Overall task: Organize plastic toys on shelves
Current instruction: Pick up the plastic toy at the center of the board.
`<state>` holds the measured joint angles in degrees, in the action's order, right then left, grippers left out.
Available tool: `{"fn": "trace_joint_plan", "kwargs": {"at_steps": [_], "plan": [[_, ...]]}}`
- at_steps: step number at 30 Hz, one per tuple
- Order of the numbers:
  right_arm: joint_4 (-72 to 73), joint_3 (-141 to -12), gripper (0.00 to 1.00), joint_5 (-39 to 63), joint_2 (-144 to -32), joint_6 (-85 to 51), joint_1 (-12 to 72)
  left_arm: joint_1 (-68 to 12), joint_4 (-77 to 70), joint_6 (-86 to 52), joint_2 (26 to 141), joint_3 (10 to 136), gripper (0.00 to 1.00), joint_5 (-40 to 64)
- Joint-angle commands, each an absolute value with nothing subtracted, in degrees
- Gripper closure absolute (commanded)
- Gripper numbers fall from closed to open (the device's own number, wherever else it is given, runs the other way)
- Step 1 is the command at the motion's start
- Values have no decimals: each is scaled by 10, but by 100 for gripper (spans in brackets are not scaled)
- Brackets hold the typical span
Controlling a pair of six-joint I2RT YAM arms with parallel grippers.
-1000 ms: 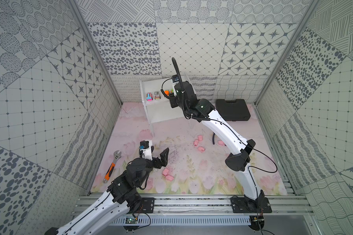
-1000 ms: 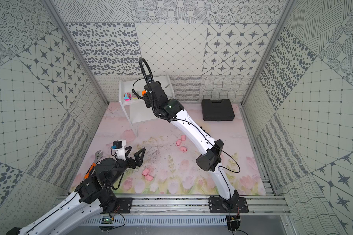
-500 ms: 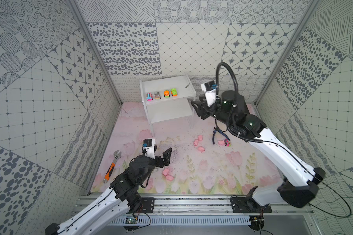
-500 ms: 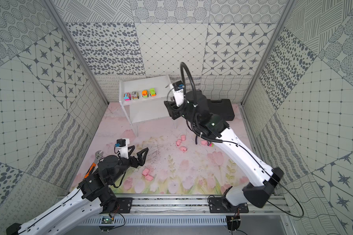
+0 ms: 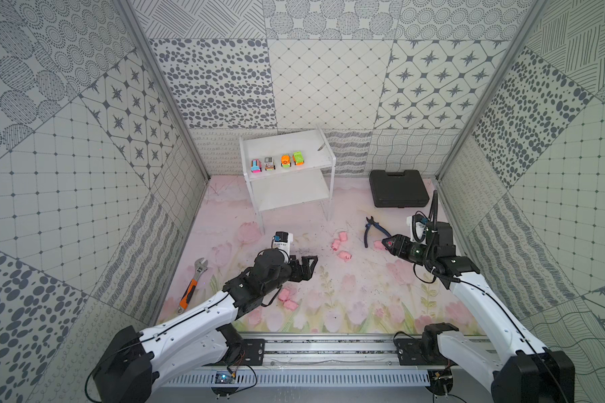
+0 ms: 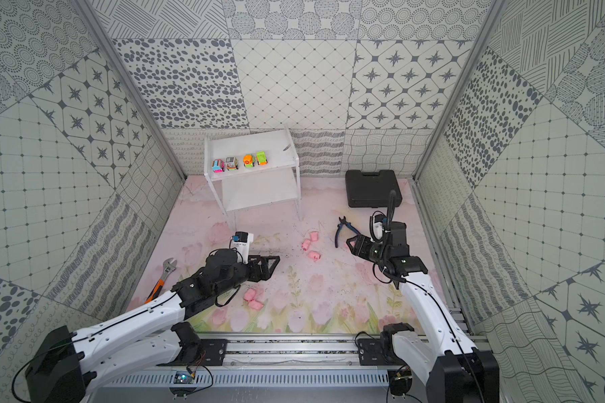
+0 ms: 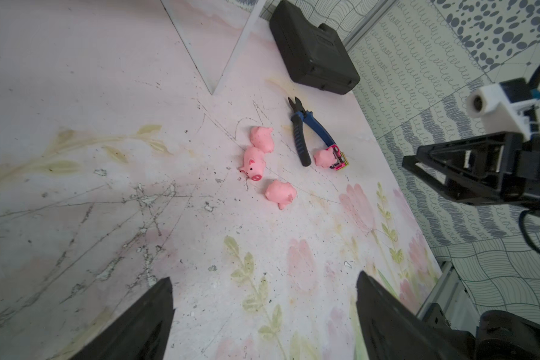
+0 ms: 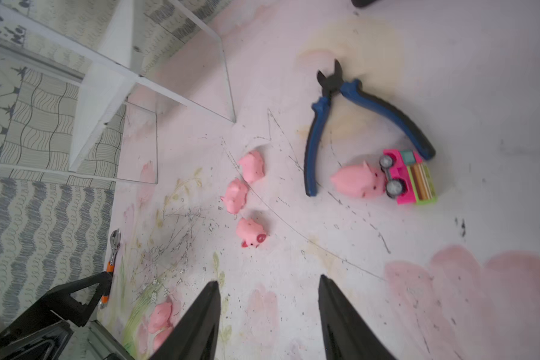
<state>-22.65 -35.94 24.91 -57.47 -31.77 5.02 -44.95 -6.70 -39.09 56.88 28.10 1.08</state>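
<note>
The white shelves (image 5: 315,158) stand at the back, with several toy cars in a row on the top board, orange (image 5: 285,161) and green (image 5: 298,158) among them. Three pink pigs (image 5: 343,236) lie mid-floor. Two more pigs (image 5: 285,295) lie beside my left arm. Another pig (image 8: 357,182) touches a pink car (image 8: 409,177) by the pliers. My left gripper (image 7: 264,277) hovers open over bare floor, short of the middle pigs. My right gripper (image 8: 268,279) is open and empty, low over the floor near the pig and pink car.
A black case (image 5: 398,188) lies at the back right. Blue-handled pliers (image 5: 372,228) lie on the floor just ahead of my right gripper. An orange-handled wrench (image 5: 191,286) lies by the left wall. A metal rail (image 5: 329,349) runs along the front edge.
My right arm has pulled back from the shelves' top board and swung right and down to the floor by the pliers. My left gripper has edged toward the middle pigs.
</note>
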Motion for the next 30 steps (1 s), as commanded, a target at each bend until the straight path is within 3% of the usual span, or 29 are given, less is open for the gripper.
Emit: {"fn": "trace_joint_plan", "kwargs": {"at_steps": [1,9,17,30], "plan": [[-168,-348,44,283,-593,-387,35,-448,-127,-494,647,327,7,114],[-156,-386,41,149,-674,-292,20,-451,-128,-551,654,318,8,78],[-174,-464,41,115,-824,-191,12,-452,-119,-578,593,270,9,31],[-226,-548,40,121,-952,-100,14,-452,-131,-560,578,259,8,1]]}}
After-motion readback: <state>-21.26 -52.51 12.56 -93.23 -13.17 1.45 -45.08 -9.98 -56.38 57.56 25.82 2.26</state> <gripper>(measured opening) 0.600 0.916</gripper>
